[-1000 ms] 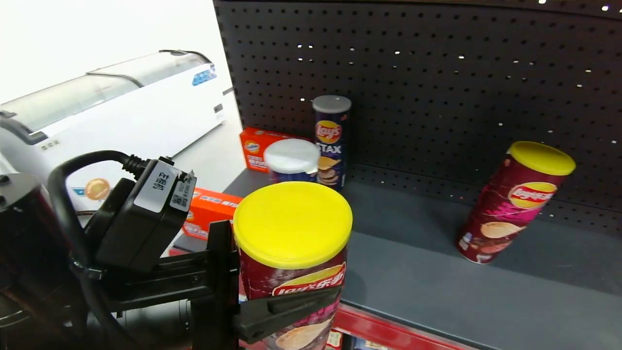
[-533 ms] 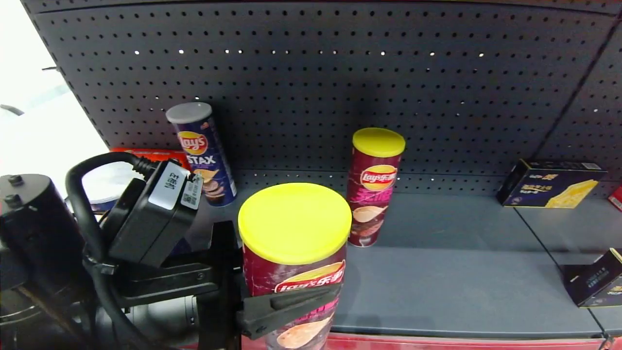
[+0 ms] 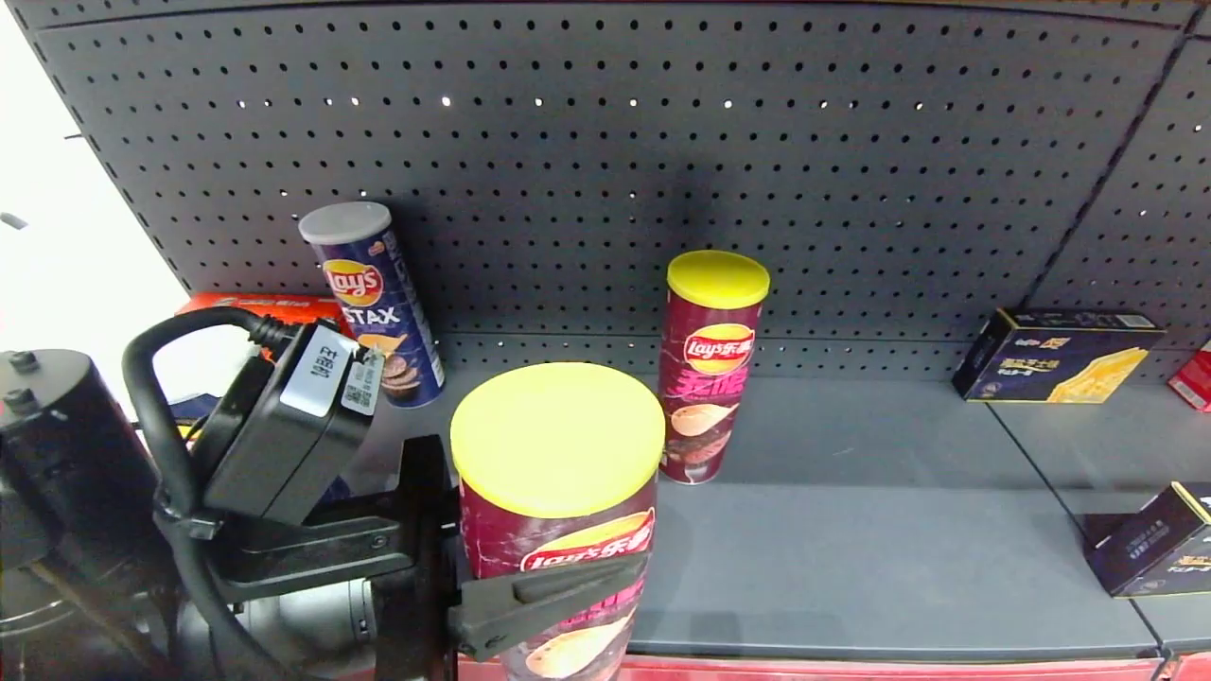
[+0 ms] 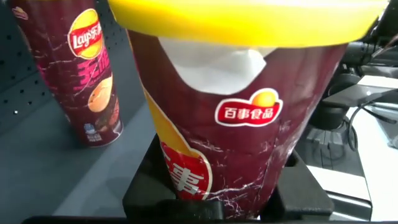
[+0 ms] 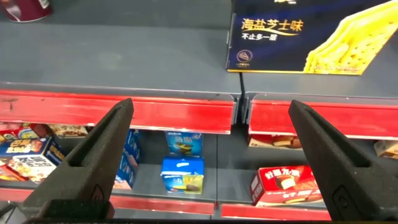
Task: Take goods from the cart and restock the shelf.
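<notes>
A yellow-lidded chip can (image 3: 556, 445) was clamped in the left gripper (image 3: 487, 577) before the shelf (image 3: 851, 549). The right gripper (image 5: 210, 106) was spread wide.

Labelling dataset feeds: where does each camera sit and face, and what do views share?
Head view: on the head, looking down at the shelf; left gripper, shut on the held can, lower left.
Left wrist view: on that wrist, facing the held can in its gripper.
Right wrist view: on that wrist, facing the shelf edge through the open right gripper.
Shared: head and left wrist show the standing can.
</notes>
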### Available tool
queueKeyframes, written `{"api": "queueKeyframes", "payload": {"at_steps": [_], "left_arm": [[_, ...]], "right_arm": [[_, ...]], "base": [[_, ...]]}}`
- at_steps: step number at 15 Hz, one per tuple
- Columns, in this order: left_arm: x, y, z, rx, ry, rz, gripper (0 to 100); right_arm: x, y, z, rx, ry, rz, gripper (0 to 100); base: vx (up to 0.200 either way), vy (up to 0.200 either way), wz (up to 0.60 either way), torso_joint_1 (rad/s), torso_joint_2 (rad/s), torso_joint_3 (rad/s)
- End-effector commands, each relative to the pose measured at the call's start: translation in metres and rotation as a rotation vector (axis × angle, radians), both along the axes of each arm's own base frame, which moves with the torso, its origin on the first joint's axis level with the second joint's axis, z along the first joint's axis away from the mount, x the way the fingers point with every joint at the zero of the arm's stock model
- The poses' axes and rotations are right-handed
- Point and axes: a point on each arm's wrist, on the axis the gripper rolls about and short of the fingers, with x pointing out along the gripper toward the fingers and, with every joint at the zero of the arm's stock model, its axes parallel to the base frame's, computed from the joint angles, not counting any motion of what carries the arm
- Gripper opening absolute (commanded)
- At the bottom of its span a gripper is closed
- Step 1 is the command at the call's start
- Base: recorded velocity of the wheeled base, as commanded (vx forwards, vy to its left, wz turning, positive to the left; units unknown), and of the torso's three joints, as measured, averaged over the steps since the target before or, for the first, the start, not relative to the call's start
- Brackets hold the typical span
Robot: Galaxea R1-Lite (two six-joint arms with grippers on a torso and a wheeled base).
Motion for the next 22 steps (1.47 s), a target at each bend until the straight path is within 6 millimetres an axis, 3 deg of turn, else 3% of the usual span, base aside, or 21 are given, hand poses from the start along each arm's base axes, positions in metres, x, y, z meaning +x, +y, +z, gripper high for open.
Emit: {"api": "queueKeyframes", "payload": {"at_steps": [1, 9, 10, 11, 13, 15, 16, 19, 22], "left_arm": [[0.001, 0.001, 0.001, -0.002, -0.003, 0.005, 0], [0.003, 0.004, 0.0, 0.001, 0.0, 0.024, 0], [0.002, 0.005, -0.002, 0.005, 0.005, 0.025, 0], [0.002, 0.005, -0.004, 0.011, 0.011, 0.025, 0], [0.002, 0.007, -0.009, 0.022, 0.021, 0.033, 0], [0.002, 0.008, -0.008, 0.02, 0.017, 0.039, 0], [0.002, 0.008, -0.008, 0.02, 0.017, 0.039, 0], [0.002, 0.009, -0.005, 0.011, 0.01, 0.047, 0], [0.002, 0.009, -0.004, 0.009, 0.006, 0.047, 0]], "right_arm": [[0.0, 0.0, 0.0, 0.0, 0.001, 0.0, 100], [0.001, 0.0, 0.001, 0.003, 0.012, 0.0, 100], [-0.001, 0.0, 0.078, 0.025, -0.068, 0.022, 100], [0.02, 0.0, 0.096, 0.027, 0.066, 0.07, 100], [0.029, 0.002, 0.103, -0.069, 0.019, 0.186, 100], [0.041, 0.005, 0.128, -0.04, -0.013, 0.26, 100], [0.041, 0.005, 0.128, -0.037, -0.012, 0.263, 100], [0.078, 0.017, 0.155, -0.027, 0.054, 0.388, 100], [0.114, 0.026, 0.164, -0.039, 0.011, 0.401, 100]], "base": [[0.0, 0.0, 0.0, 0.0, 0.0, 0.0], [0.0, 0.0, 0.0, 0.0, 0.0, 0.0], [0.0, 0.0, 0.0, 0.0, 0.0, 0.0], [0.0, 0.0, 0.0, 0.0, 0.0, 0.0], [0.0, 0.0, 0.0, 0.0, 0.0, 0.0], [0.0, 0.0, 0.0, 0.0, 0.0, 0.0], [0.0, 0.0, 0.0, 0.0, 0.0, 0.0], [0.0, 0.0, 0.0, 0.0, 0.0, 0.0], [0.0, 0.0, 0.0, 0.0, 0.0, 0.0]]}}
